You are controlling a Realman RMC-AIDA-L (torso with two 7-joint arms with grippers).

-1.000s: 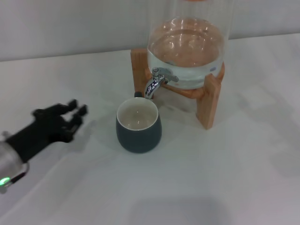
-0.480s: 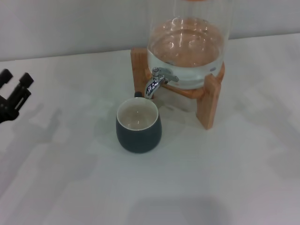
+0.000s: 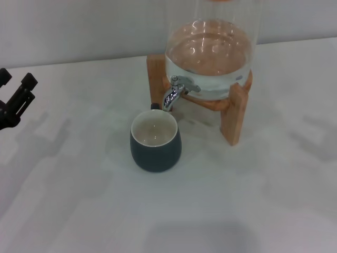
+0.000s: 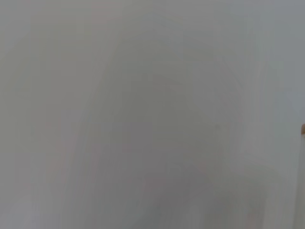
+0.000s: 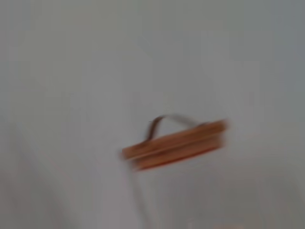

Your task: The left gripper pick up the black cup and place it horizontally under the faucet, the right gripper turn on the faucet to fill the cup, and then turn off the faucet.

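Note:
The black cup [image 3: 156,141] stands upright on the white table, its cream inside showing, directly below the spout of the faucet [image 3: 175,91]. The faucet's lever lies along the glass dispenser jar [image 3: 209,59]. My left gripper [image 3: 16,84] is at the far left edge of the head view, well away from the cup, with its fingers spread open and empty. My right gripper is not in view in any frame. The left wrist view shows only a blank pale surface.
The jar holds water and sits on a wooden stand [image 3: 235,112] behind and to the right of the cup. The right wrist view shows a blurred wooden lid [image 5: 174,143] with a metal handle. White tabletop [image 3: 237,200] lies in front.
My left gripper has pulled back from beside the cup to the far left edge of the head view. The cup and faucet have not moved.

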